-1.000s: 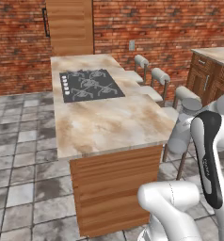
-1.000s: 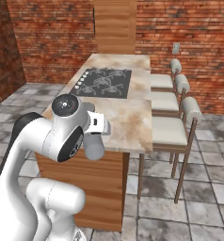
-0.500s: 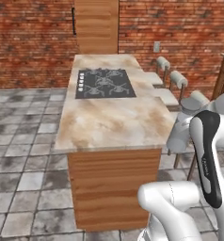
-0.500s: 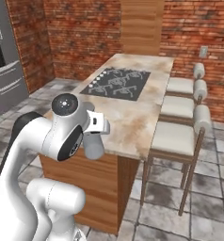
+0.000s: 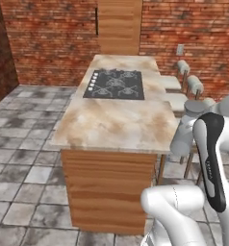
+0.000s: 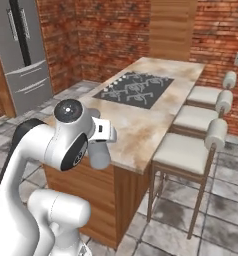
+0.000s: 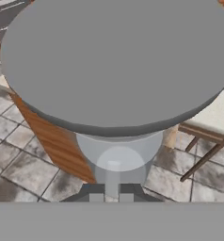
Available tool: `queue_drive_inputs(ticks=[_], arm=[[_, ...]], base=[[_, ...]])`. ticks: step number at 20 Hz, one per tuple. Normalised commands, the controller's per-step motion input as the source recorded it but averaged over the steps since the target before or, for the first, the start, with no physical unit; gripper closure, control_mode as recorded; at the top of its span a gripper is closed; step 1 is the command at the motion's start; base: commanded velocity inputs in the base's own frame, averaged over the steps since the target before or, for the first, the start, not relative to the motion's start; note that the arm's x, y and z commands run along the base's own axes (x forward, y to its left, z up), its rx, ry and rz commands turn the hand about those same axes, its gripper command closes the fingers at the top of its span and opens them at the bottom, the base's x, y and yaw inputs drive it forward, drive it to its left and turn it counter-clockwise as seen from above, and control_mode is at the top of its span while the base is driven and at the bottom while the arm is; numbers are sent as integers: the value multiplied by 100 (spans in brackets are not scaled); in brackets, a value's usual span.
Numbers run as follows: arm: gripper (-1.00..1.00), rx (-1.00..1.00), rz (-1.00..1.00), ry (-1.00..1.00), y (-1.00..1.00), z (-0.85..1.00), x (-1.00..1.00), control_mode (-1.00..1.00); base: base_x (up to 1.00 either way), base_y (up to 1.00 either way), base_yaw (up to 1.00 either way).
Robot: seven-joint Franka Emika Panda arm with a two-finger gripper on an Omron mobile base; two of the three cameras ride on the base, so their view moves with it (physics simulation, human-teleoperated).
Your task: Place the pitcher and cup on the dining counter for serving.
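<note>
Item 1, pitcher: see-through, with a grey lid, carried in my gripper, whose two dark tips are pinched on its handle in the hand view; in the left base view it hangs upright just off the near right corner of the dining counter, above the floor beside the stools, not yet over the stone surface. Status: in transit, unplaced. Item 2, cup: not located on the surface; I judge it is yet to be fetched. Item 3, dining counter: beige marbled top, wood-panel base, black cooktop toward its far end; the near half of the surface is bare stone and carries nothing. Item 4, padded stools: a row along the right edge. Item 5, steel refrigerator: against the brick wall, well apart. Progress: neither piece set down; the pitcher is close to delivery, the cup remains. Markings: no brand, label or legible writing on any item.
</note>
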Motion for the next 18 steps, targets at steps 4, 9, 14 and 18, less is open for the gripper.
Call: queue_drive_inputs(ticks=[4, 9, 14, 18], arm=[[100, 0, 0, 0, 0, 0, 0, 100], [100, 0, 0, 0, 0, 0, 0, 100], [100, 0, 0, 0, 0, 0, 0, 100], [100, 0, 0, 0, 0, 0, 0, 100]], base=[[0, -72, 40], [0, -78, 42], [0, -90, 41], [0, -91, 40]])
